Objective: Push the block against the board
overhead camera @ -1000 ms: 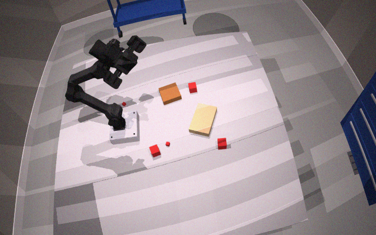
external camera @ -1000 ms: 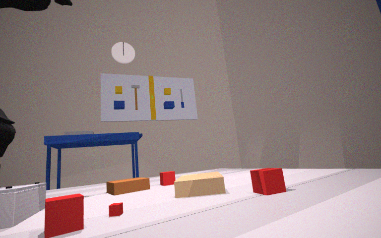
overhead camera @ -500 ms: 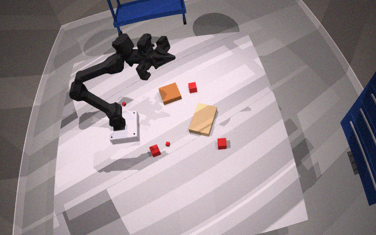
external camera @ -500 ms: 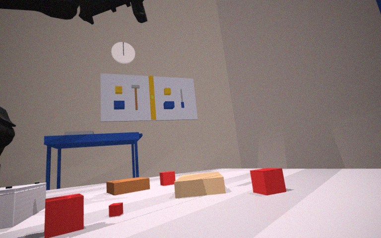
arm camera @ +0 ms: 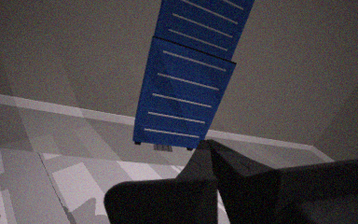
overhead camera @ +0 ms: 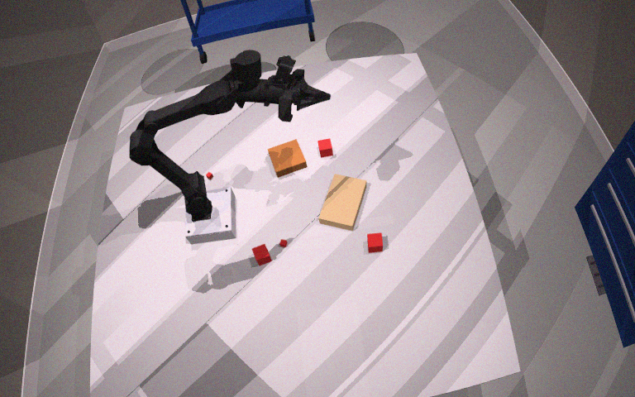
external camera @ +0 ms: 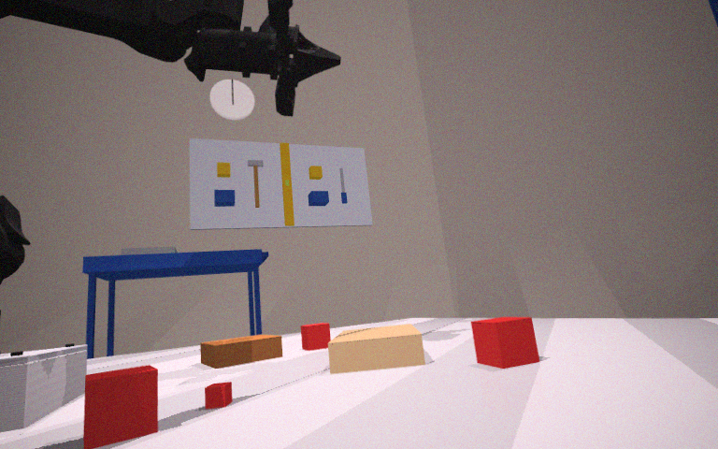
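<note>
Approach step: your black gripper (overhead camera: 322,96), fingers together and empty, hangs high, upper centre. Orange square block (overhead camera: 287,157) sits centre, well apart from pale rectangular board (overhead camera: 342,201). Descend behind block; push lower right.

The black arm (overhead camera: 159,159) rises from its base, bends toward twelve o'clock, then reaches toward three o'clock; its claw (overhead camera: 322,96) is closed, empty, held high.

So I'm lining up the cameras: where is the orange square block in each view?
Top: the orange square block lies near the middle, up-left of the tan board.
Exterior: low, left of centre, left of the board.
Wrist: not in view.
Shared landmark: the board.
</note>
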Tool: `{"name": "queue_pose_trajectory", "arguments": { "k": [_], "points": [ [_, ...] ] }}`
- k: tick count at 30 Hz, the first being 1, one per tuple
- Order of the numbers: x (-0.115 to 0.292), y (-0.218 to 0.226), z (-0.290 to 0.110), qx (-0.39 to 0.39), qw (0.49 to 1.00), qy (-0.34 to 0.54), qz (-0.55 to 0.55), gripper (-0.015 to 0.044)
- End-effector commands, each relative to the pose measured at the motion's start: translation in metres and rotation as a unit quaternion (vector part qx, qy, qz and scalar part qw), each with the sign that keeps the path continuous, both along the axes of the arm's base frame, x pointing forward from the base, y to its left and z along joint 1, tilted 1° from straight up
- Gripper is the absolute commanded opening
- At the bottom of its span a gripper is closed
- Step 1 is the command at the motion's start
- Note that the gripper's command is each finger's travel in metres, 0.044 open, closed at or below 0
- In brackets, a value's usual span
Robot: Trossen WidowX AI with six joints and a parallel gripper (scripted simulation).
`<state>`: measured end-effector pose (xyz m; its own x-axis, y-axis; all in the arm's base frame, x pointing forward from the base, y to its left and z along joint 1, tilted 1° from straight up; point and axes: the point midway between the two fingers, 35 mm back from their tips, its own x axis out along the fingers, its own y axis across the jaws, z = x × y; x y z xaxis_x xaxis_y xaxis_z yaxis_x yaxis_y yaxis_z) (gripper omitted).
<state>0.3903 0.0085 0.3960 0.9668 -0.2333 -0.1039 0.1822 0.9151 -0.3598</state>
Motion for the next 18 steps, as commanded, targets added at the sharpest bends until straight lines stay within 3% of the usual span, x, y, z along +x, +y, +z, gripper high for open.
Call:
{"name": "queue_pose_trajectory", "arguments": {
  "k": [1,18],
  "points": [
    [0.013,0.023,-0.022,-0.034,0.997,0.05,0.041,0.0],
    [0.029,0.116,-0.125,-0.126,0.945,0.229,0.196,0.0]
  ]
}}
